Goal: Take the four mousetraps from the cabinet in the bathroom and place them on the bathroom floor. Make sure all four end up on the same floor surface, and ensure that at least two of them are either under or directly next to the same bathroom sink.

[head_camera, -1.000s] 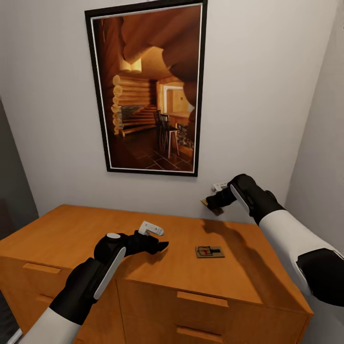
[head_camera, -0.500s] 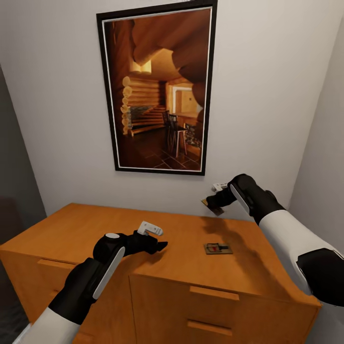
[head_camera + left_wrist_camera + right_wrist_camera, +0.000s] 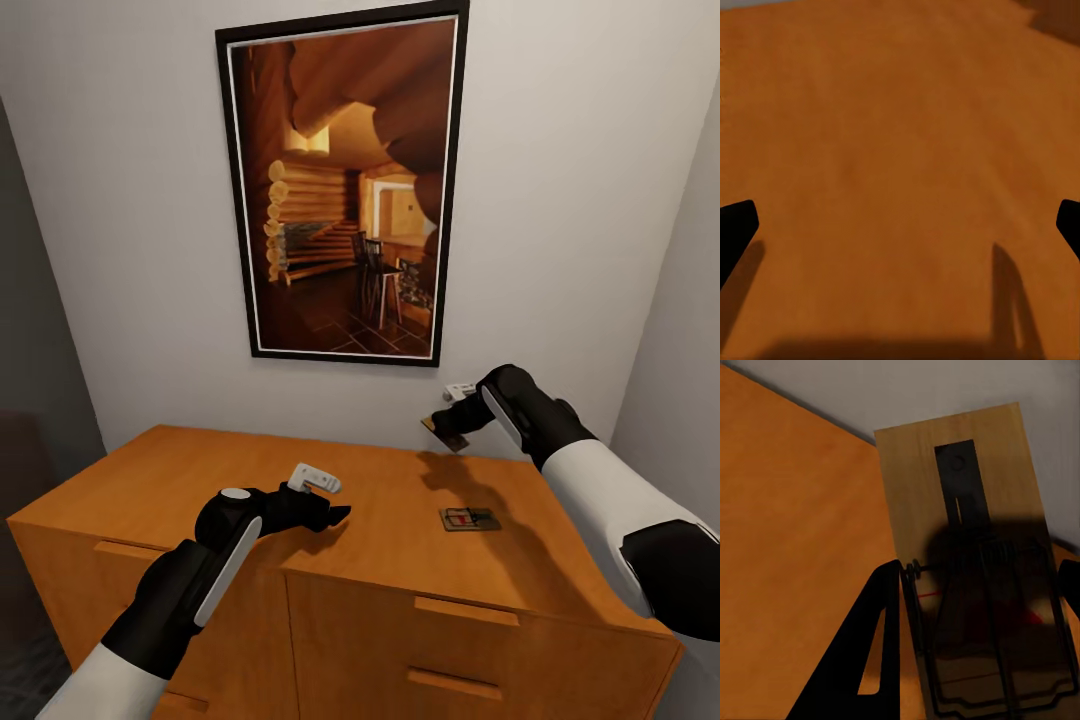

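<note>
The orange-brown wooden cabinet [image 3: 380,540] stands against the white wall. One mousetrap [image 3: 469,519] lies flat on its top, towards the right. My right gripper [image 3: 441,424] hovers above the cabinet's back right part, shut on a second mousetrap [image 3: 449,437]. In the right wrist view that mousetrap [image 3: 960,510] is a pale wooden base with black wire, sitting between the fingers [image 3: 881,645]. My left gripper [image 3: 332,516] hangs open just over the middle of the cabinet top. The left wrist view has its fingertips [image 3: 735,232] wide apart over bare wood [image 3: 900,150].
A large black-framed picture [image 3: 345,190] of a log cabin interior hangs on the wall above the cabinet. A side wall [image 3: 680,330] closes in at the right. Drawer fronts with bar handles [image 3: 466,611] face me. A dark gap [image 3: 30,400] lies left of the cabinet.
The whole picture has slid rightwards, so the camera has moved. Both arms keep their pose in view. The right gripper still holds its mousetrap and the left stays open.
</note>
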Robot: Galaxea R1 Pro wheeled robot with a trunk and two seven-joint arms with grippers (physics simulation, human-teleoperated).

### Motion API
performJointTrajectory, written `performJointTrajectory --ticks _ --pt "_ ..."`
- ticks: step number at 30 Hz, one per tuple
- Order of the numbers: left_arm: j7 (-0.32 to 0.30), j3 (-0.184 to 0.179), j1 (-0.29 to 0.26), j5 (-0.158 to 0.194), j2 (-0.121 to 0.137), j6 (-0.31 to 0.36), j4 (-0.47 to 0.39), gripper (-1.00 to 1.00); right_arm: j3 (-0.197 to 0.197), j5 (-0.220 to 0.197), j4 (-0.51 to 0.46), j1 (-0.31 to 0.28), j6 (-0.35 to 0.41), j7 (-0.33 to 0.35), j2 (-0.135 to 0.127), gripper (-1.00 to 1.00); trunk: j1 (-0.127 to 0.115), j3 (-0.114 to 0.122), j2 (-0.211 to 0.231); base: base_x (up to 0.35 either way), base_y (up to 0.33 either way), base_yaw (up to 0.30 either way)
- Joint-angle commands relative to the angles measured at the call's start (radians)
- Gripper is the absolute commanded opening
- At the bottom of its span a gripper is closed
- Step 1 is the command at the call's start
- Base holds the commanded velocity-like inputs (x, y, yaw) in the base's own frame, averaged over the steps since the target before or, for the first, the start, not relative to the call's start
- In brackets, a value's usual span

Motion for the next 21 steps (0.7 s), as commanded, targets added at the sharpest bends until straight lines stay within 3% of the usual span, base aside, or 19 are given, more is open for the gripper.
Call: performJointTrajectory --ticks 1,10,21 --pt "0.002 -0.001 -0.001 0.006 0.001 0.005 -0.001 1.0 0.005 -0.01 -0.001 -0.001 0.004 -0.004 -0.001 -1.0 0.0 -0.001 -0.001 0.0 0.002 0.0" --pt "0.001 0.0 -0.001 0.006 0.001 0.005 0.0 1.0 0.005 -0.01 -0.001 -0.001 0.004 -0.004 0.002 -1.0 0.0 -0.001 -0.001 0.0 0.032 0.0" --pt "-0.002 0.0 -0.001 0.007 0.001 0.004 0.0 1.0 0.005 -0.01 -0.001 -0.001 0.004 -0.003 0.002 -1.0 0.0 -0.001 -0.001 0.033 0.286 0.0"
